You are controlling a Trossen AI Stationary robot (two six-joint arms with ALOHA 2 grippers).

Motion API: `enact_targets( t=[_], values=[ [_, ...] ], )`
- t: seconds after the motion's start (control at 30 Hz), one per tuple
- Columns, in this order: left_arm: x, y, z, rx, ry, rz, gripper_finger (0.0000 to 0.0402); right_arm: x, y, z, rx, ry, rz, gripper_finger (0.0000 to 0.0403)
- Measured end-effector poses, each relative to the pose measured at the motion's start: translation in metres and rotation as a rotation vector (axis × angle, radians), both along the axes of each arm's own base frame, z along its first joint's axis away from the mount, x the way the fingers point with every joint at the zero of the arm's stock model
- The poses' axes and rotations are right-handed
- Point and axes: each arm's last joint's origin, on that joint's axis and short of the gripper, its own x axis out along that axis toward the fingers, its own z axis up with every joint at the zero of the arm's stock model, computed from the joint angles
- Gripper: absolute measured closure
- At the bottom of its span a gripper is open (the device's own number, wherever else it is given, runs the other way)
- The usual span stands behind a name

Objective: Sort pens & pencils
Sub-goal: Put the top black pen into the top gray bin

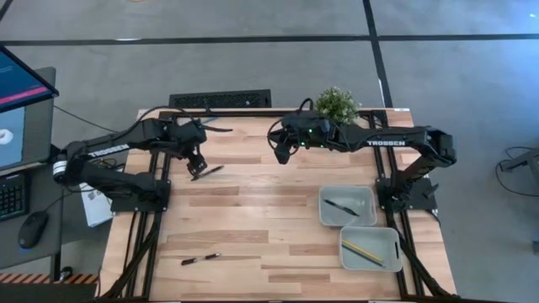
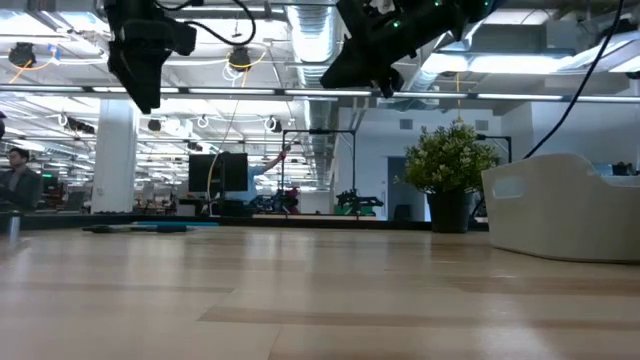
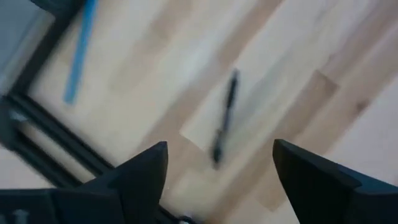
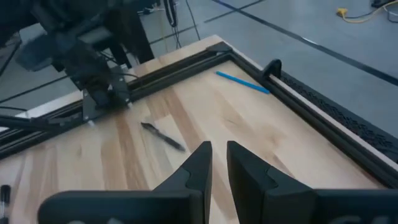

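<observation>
Left tool (image 1: 196,165), fingers spread wide, hovered over a black pen (image 1: 208,172) lying on the counter (image 1: 253,210); descending squarely astride its barrel seemed advisable. Right tool (image 1: 280,151) waited, fingers nearly closed.

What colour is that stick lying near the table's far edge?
The pencil is blue, clearest in the right wrist view.

Overhead, one camera looks straight down on the whole counter (image 1: 253,210) and both my arms. Another sits at counter height, looking level across the boards into the room behind. My left wrist camera hangs close above a black pen (image 3: 224,118), blue pencil (image 3: 79,53) at the edge. My right wrist camera looks across from farther off, catching that same pen (image 4: 163,135) and pencil (image 4: 242,82).
</observation>
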Motion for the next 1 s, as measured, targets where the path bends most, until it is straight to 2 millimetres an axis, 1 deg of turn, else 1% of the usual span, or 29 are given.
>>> enact_targets(
  t=[0.13, 0.23, 0.33, 0.47, 0.6, 0.7, 0.83, 0.9, 1.0],
  values=[
    [0.010, 0.002, -0.009, -0.066, 0.046, -0.011, 0.0116, 0.000, 0.001, 0.000, -0.021, 0.003, 0.011, 0.0331],
    [0.019, 0.005, -0.018, -0.084, 0.099, -0.015, 0.0117, 0.001, 0.002, 0.000, -0.023, 0.002, 0.015, 0.0331],
    [0.028, 0.008, -0.028, -0.086, 0.162, -0.029, 0.0117, 0.001, 0.002, 0.000, -0.023, 0.003, 0.017, 0.0331],
    [0.040, 0.013, -0.042, -0.069, 0.253, -0.088, 0.0117, 0.001, 0.003, 0.000, -0.023, 0.003, 0.022, 0.0331],
    [0.048, 0.021, -0.058, -0.081, 0.280, -0.097, 0.0118, 0.002, 0.007, 0.000, -0.022, 0.003, 0.033, 0.0331],
    [0.045, 0.027, -0.077, -0.142, 0.255, -0.095, 0.0118, 0.003, 0.010, 0.000, -0.012, 0.000, 0.036, 0.0331],
    [0.029, 0.031, -0.101, -0.192, 0.261, -0.047, 0.0118, 0.004, 0.014, 0.000, -0.008, -0.001, 0.046, 0.0331],
    [0.024, 0.032, -0.111, -0.215, 0.254, -0.027, 0.0118, 0.004, 0.015, 0.000, -0.008, -0.001, 0.049, 0.0331],
    [0.020, 0.030, -0.124, -0.262, 0.222, -0.042, 0.0118, 0.004, 0.015, 0.000, -0.008, -0.001, 0.049, 0.0331]
  ],
)
